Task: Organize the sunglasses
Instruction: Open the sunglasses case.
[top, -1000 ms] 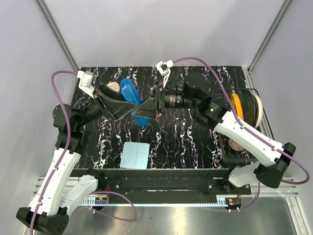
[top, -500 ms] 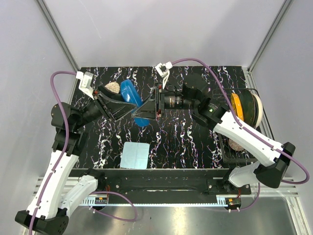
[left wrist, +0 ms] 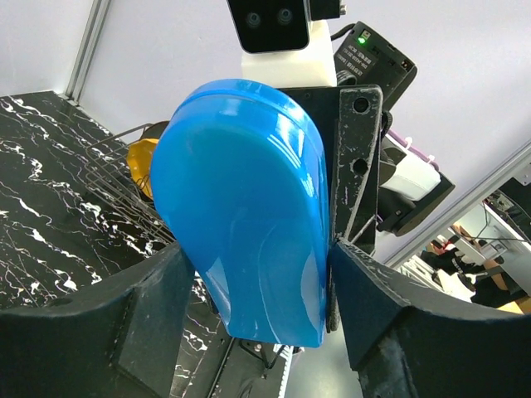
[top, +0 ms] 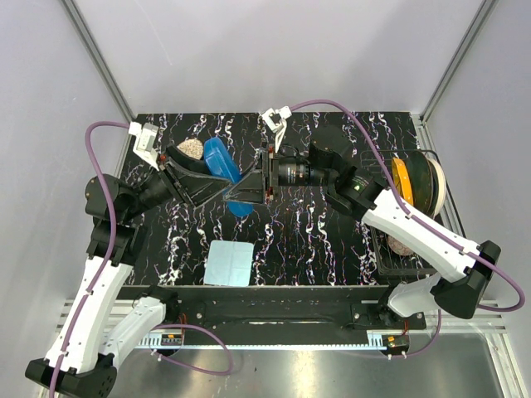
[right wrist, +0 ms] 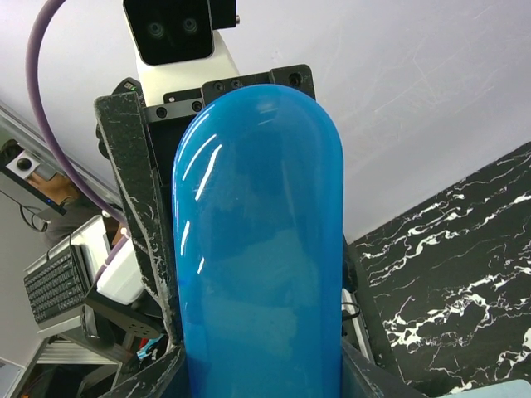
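Both arms meet over the middle of the black marbled surface (top: 315, 232). A glossy blue case (top: 217, 157) is held between them, clear of the surface and tilted. The left tool (left wrist: 261, 253) is clamped on the case: in the left wrist view its two dark fingers (left wrist: 108, 332) press the case's flanks at the near end. The right tool (right wrist: 259, 369) grips the same case from the opposite end. In the right wrist view only the tips of its fingers (right wrist: 166, 377) show at the bottom edge, tight against the blue shell on both sides. From the left wrist, one black plate finger of the right tool lies flat along the case's right side, the other hidden behind the shell. The case looks closed; no seam gap shows in any view. The sunglasses cannot be made out anywhere, and I cannot tell whether they lie inside the case held between the two tools. A pale speckled lump (top: 192, 148) sits on the surface just behind the left tool. A light blue cloth (top: 228, 262) lies flat on the near side of both tools, well apart from them. A wire basket (top: 377, 249) stands beyond the right arm's forearm.
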`<state>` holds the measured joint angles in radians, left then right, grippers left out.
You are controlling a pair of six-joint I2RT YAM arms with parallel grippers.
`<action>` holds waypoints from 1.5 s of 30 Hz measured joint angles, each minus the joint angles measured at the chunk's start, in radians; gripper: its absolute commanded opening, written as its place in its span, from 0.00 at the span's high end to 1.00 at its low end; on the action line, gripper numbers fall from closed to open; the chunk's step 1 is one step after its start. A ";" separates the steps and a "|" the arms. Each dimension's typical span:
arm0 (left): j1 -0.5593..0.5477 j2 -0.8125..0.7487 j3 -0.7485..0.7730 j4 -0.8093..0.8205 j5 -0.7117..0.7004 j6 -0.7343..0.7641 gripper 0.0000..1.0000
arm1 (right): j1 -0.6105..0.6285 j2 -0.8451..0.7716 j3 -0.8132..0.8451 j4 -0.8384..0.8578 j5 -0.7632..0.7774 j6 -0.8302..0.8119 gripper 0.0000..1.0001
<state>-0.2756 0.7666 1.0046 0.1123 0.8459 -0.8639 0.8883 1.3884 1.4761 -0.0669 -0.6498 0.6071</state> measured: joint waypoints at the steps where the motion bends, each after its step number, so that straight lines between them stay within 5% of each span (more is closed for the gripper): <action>1: 0.000 0.000 0.000 0.002 0.004 0.001 0.31 | 0.000 0.000 -0.001 0.002 -0.002 0.000 0.96; 11: 0.002 -0.014 0.000 0.040 0.051 -0.010 0.50 | 0.002 -0.011 -0.011 0.028 -0.058 -0.014 0.97; 21: 0.002 -0.012 -0.001 0.065 0.064 -0.031 1.00 | 0.002 -0.013 -0.018 0.047 -0.078 -0.019 1.00; 40: -0.003 -0.002 0.002 -0.050 0.081 0.077 1.00 | 0.002 -0.034 -0.059 0.025 -0.069 -0.053 1.00; 42: -0.005 0.006 0.010 -0.083 0.079 0.093 0.84 | 0.002 -0.037 -0.060 0.000 -0.050 -0.071 1.00; 44: -0.006 0.021 0.021 -0.120 0.079 0.109 0.58 | 0.001 -0.040 -0.060 -0.025 -0.025 -0.091 1.00; 45: -0.006 0.029 0.024 -0.135 0.082 0.115 0.55 | 0.001 -0.042 -0.060 -0.039 -0.014 -0.100 1.00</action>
<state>-0.2817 0.7959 1.0290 -0.0227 0.9279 -0.7486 0.8890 1.3464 1.4166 -0.1059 -0.6640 0.5076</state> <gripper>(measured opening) 0.612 0.622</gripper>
